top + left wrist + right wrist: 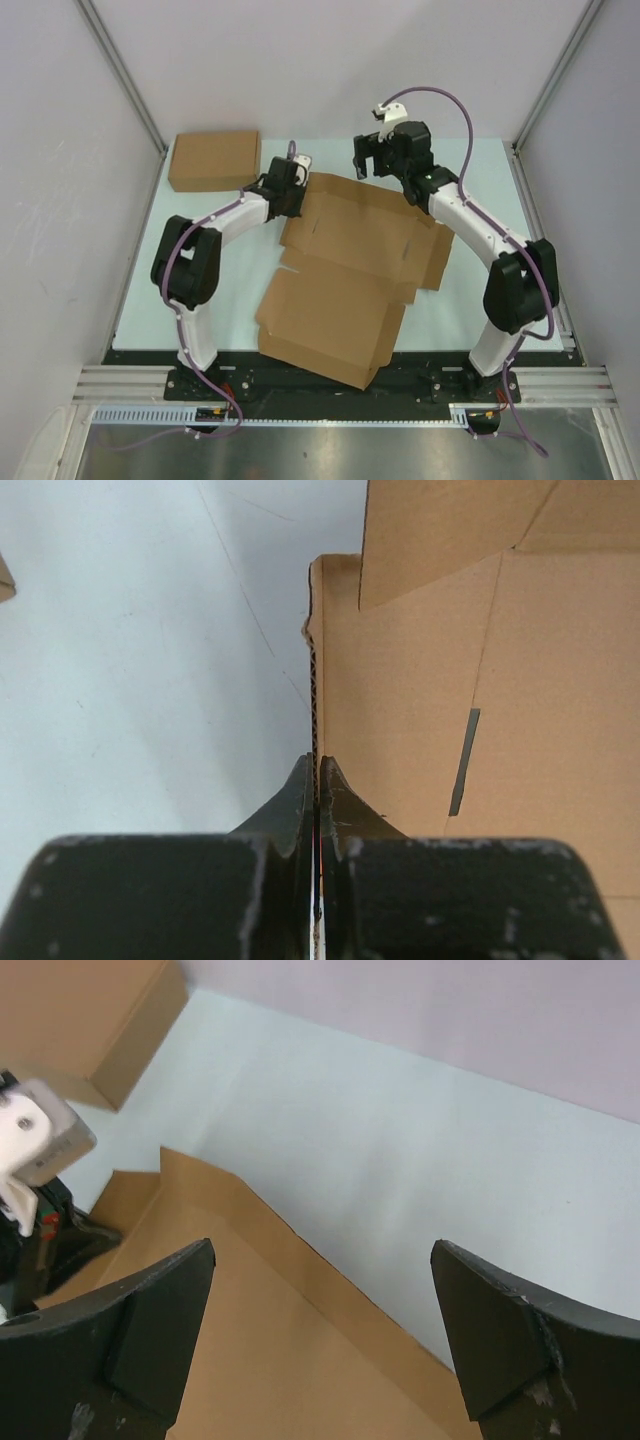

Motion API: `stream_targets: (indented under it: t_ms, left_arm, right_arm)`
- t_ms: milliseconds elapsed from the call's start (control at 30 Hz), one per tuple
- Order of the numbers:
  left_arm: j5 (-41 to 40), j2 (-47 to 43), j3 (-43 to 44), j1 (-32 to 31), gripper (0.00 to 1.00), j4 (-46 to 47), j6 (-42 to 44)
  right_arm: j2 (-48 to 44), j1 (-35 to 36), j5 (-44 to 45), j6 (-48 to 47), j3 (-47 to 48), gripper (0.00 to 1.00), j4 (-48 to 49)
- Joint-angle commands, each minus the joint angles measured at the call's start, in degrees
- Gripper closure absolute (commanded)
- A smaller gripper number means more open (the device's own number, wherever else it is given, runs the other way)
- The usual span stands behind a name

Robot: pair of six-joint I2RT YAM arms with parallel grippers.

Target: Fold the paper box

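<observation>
The left fingers (338, 798) are clenched on a thin corrugated edge of the box (340, 300). That edge is seen end-on between them in the wrist view, so the pinched flap appears to be raised on edge at the sheet's far left corner. The right fingers (150, 1325) are spread wide and nothing is held. They hang above the far edge of the box, apparently clear of the cardboard.

The box is laid mostly flat and unfolded in the middle of the tabletop (140, 280), from the far centre down to the near edge between the arm bases. A second box (213, 158), ready-made, is set well apart at the far left.

The sheet is judged light, fairly stiff across its panels and ready to bend only along its scored creases. Its surface looks dry and matt, so little slip is expected, though an edge could be crushed by a hard pinch. Hold is best taken on a flap's free edge close to a crease, with the neighbouring panel pressed down so that the whole sheet is not dragged.
</observation>
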Motion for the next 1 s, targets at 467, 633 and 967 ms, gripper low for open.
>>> stream_targets:
  t_ms: [467, 633, 967]
  left_arm:
    - [-2.93, -0.66, -0.38, -5.59, 1.00, -2.83, 12.30]
    - [-4.95, -2.94, -2.75, -5.76, 1.00, -0.73, 9.84]
    - [-5.40, -5.75, -4.95, -5.76, 1.00, 1.56, 6.94]
  right_arm:
    - [8.09, -5.59, -19.23, -7.67, 0.89, 0.09, -5.70]
    - [9.14, -2.34, -15.98, -6.97, -1.05, 0.10, -6.32]
    - [9.67, -1.19, -12.37, -6.45, -4.48, 0.17, -7.99]
